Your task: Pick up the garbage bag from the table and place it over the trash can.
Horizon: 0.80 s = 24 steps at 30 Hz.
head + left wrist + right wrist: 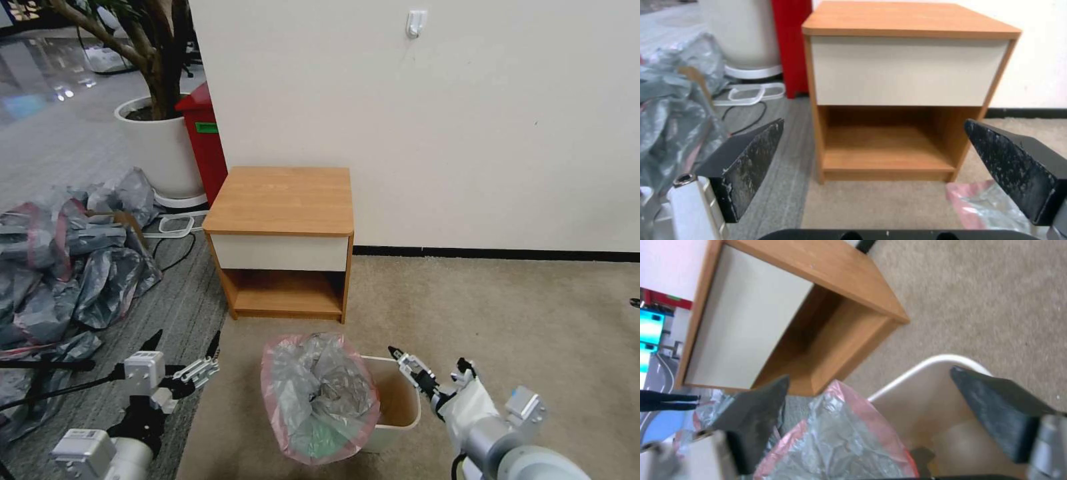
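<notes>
Our garbage bag (319, 399) drapes over the near-left part of the trash can (399, 400), leaving its far-right corner uncovered. Our left hand (183, 353) and right hand (427, 373) flank the can, both open and empty. We judge the fitting step unfinished: next, regrip the pink rim and stretch it across.

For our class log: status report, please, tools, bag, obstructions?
Left tool open, empty, beside bin. Right tool open over trash can. Garbage bag draped on can's left side only. Nothing obstructing.

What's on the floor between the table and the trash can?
Nothing: the head view shows bare beige carpet between the table and the trash can, with the garbage bag draped over the can's left side.
</notes>
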Available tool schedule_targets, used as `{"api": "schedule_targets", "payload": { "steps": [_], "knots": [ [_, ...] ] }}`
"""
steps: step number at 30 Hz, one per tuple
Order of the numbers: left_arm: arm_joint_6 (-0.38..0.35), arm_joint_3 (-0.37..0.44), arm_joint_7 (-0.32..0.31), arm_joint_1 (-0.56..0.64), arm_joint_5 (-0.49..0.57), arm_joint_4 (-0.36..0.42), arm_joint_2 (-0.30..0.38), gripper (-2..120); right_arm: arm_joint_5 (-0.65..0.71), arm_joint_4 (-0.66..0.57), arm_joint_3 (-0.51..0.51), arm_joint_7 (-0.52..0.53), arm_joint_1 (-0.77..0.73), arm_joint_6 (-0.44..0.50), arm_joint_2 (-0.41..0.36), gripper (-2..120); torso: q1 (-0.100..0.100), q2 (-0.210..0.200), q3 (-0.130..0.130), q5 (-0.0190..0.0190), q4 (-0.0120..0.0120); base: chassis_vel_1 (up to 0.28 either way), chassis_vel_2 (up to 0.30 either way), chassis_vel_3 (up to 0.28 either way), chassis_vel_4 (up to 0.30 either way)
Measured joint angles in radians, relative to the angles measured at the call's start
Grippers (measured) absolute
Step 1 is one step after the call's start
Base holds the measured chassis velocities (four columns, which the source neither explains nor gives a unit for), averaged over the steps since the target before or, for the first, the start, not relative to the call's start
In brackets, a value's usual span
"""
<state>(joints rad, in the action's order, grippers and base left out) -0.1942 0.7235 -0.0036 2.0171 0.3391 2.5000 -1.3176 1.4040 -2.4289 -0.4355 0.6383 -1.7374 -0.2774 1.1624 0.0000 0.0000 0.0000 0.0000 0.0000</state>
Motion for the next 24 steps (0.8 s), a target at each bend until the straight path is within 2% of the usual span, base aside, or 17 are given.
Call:
{"api": "schedule_targets", "payload": {
  "steps": [2, 8, 11, 13, 14, 15, 18, 24],
  "knots": [
    [-0.013, -0.01, 0.004, -0.009, 0.005, 0.0, 0.022, 100, -0.014, -0.019, -0.011, -0.002, -0.007, 0.0, 0.006, 100, 0.0, 0.0, 0.0, -0.0001, 0.0001, 0.0, 0.0, 0.0, 0.0],
    [-0.048, -0.052, 0.014, -0.054, 0.015, 0.0, 0.073, 100, -0.068, -0.031, -0.035, -0.019, -0.021, 0.001, 0.034, 100, 0.0, 0.0, 0.0, 0.0, 0.0, 0.0, 0.0, 0.0, 0.0],
    [-0.064, -0.084, 0.016, -0.085, 0.012, 0.0, 0.088, 100, -0.103, -0.032, -0.053, -0.073, -0.039, 0.001, 0.047, 100, 0.0, 0.0, 0.0, -0.0001, -0.0001, 0.0, 0.0, 0.0, 0.0],
    [-0.08, -0.127, 0.016, -0.116, 0.003, 0.0, 0.102, 100, -0.162, -0.024, -0.071, -0.149, -0.055, 0.011, 0.056, 100, 0.0, 0.0, 0.0, -0.0001, 0.0, 0.0, 0.0, 0.0, 0.0],
    [-0.096, -0.161, 0.015, -0.135, -0.012, 0.0, 0.109, 100, -0.235, -0.008, -0.08, -0.216, -0.064, 0.031, 0.06, 100, 0.0, 0.0, 0.0, -0.0001, 0.0, 0.0, 0.0, 0.0, 0.0],
    [-0.096, -0.161, 0.015, -0.135, -0.012, 0.0, 0.109, 100, -0.235, -0.008, -0.08, -0.216, -0.064, 0.031, 0.06, 100, 0.0, 0.0, 0.0, -0.0001, 0.0, 0.0, 0.0, 0.0, 0.0],
    [-0.106, -0.245, -0.012, -0.162, -0.075, -0.008, 0.113, 100, -0.397, 0.022, -0.082, -0.313, -0.067, 0.082, 0.064, 100, 0.0, 0.0, 0.0, 0.0003, -0.0001, 0.0, 0.0, 0.0, 0.0],
    [-0.111, -0.336, -0.058, -0.187, -0.16, -0.058, 0.102, 100, -0.482, 0.028, -0.078, -0.346, -0.073, 0.103, 0.072, 100, 0.0, 0.0, 0.0, 0.0, 0.0001, 0.0, 0.0, 0.0, 0.0]
  ]
}}
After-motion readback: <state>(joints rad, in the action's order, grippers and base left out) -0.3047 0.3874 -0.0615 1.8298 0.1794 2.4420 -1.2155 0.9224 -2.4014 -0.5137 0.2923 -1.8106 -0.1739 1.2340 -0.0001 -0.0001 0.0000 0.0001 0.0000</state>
